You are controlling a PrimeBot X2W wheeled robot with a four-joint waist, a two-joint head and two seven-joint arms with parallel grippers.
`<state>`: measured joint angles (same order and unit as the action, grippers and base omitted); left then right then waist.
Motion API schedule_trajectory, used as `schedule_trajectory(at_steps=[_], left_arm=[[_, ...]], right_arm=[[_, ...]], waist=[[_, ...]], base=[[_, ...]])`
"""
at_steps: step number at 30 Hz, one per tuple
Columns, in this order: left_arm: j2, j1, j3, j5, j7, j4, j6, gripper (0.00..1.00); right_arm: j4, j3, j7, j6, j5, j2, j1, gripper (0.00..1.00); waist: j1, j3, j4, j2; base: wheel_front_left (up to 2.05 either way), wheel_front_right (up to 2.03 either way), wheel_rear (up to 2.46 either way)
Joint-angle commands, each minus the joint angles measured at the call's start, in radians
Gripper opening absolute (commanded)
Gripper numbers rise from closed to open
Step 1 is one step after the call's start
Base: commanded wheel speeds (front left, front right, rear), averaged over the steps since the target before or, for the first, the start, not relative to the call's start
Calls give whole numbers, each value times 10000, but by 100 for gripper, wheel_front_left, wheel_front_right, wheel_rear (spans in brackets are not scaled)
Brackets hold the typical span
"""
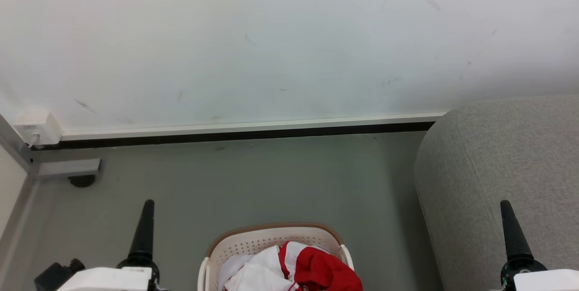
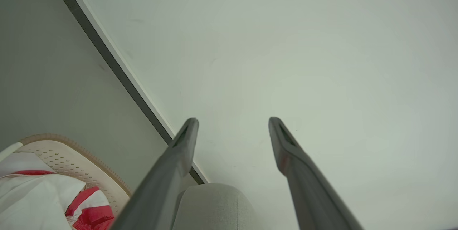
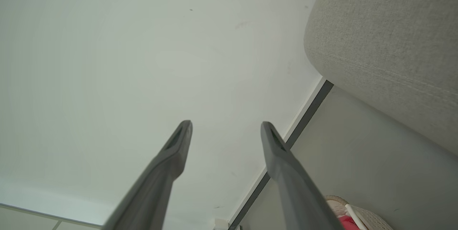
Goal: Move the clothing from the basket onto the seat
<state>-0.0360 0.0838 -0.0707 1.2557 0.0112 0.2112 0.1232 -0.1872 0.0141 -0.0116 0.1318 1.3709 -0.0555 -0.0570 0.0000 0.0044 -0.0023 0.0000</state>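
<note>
Cream-white holed plastic basket (image 1: 271, 229) holds crumpled red-and-white clothing (image 1: 294, 269). Spread wide, empty: left tool (image 2: 232, 126), right tool (image 3: 226, 130). Advice: descend, pinch top fold, carry right to light grey fabric seat (image 1: 497, 169).

Pale wall (image 1: 271, 46) (faintly scuffed) meets grey floor (image 1: 253, 182) along a white-and-black skirting (image 1: 249, 130); a white box (image 1: 37, 127) at its left end.

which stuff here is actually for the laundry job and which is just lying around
For the job:
- basket, holding the red and white clothing
- seat, to the robot's right of the basket
- left hand and right hand, both open and empty

Just lying about:
- white wall box
- skirting board
- grey bracket
</note>
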Motion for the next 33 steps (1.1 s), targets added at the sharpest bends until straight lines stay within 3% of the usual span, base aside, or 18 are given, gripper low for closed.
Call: schedule_trajectory(at_steps=[1,14,23,33], left_arm=[[-89,256,34,-621,123,-280,47,100],[-106,204,326,-3499,564,-600,-342,100],[-123,172,593,-5562,894,-614,-788,100],[-190,204,845,-6739,1159,-422,-898,100]], right_arm=[[226,-65,-120,-5,-499,-110,-57,100],[241,-81,-558,-7,-2992,-42,60,100],[190,-38,-883,-8,-5329,21,69,100],[-262,-40,-1157,-10,-6767,47,62,100]], waist=[[0,3,11,0],[0,-5,41,0],[0,-6,68,0],[0,-20,88,0]], base=[[0,0,0],[0,0,0],[0,0,0],[0,0,0]])
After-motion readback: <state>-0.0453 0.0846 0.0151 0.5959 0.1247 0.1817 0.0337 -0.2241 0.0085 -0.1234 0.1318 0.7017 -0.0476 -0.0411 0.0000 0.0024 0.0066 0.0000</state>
